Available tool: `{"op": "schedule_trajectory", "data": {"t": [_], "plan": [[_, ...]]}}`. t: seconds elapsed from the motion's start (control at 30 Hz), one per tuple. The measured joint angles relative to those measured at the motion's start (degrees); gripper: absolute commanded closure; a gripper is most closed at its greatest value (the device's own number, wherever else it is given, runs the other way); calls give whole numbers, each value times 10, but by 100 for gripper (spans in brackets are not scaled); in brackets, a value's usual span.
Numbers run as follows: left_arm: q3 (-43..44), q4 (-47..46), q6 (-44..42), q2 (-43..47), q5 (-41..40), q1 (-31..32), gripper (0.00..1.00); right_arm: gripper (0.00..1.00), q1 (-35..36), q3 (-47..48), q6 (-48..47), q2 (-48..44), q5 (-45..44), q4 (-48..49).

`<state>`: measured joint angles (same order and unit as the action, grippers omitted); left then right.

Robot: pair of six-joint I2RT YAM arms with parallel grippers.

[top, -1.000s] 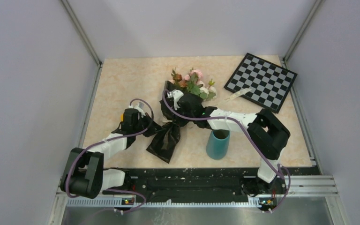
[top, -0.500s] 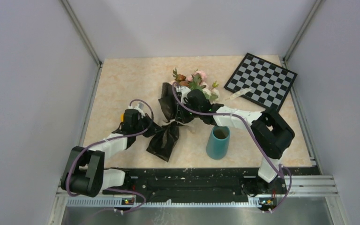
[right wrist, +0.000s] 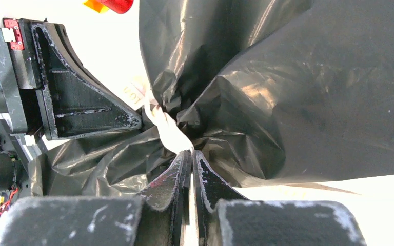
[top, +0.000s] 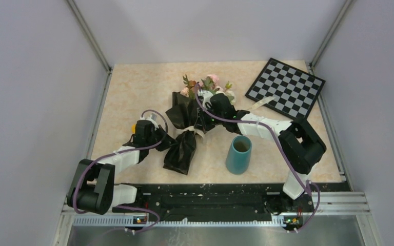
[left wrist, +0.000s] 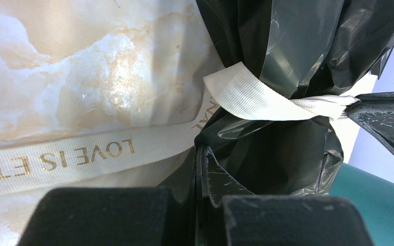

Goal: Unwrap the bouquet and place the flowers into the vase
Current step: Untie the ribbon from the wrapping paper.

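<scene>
**Both grippers pinched at the bouquet's tied waist**

Nearest the arm bases, in the lower centre of the top view, the vase [top: 238,155] stands upright on the marbled table [top: 133,87] with nothing in it. Just left of it lies the bouquet [top: 180,149], with the lower skirt of its black paper [right wrist: 287,92] fanning toward the near edge.

The left gripper [top: 165,140] comes in from the left. Its jaws are pressed together on a fold of that paper, as the left wrist view shows [left wrist: 199,154]. A loose tail of the cream ribbon [left wrist: 246,97] with gold lettering trails flat across the table toward the left of that frame. The rest of the ribbon cinches the paper at its waist.

The right gripper [top: 201,121] reaches in from the right. Its jaws are also squeezed tight [right wrist: 191,156], and the ribbon seems to run in between its tips, though crumpled paper crowds the spot.

Farther back, the flowers [top: 206,84] poke out of the paper's open top at upper centre, still wrapped. The checkerboard [top: 286,88] lies at the upper right, apart from the bouquet. A red-and-yellow object [right wrist: 112,4] shows at the top edge of the right wrist view.
</scene>
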<state>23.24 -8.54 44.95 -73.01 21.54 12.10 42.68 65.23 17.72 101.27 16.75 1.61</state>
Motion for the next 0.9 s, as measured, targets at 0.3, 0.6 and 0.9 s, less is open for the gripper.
{"op": "schedule_trajectory", "data": {"t": [0.3, 0.6, 0.9], "plan": [[0, 23, -3, 17, 4, 0, 75, 70, -2, 1, -8, -9, 10, -8], [17, 76, -24, 85, 0, 0, 40, 59, -2, 2, -23, -18, 23, -40], [44, 120, -56, 105, -6, 0, 43, 63, -2, 6, -27, -16, 29, -66]]}}
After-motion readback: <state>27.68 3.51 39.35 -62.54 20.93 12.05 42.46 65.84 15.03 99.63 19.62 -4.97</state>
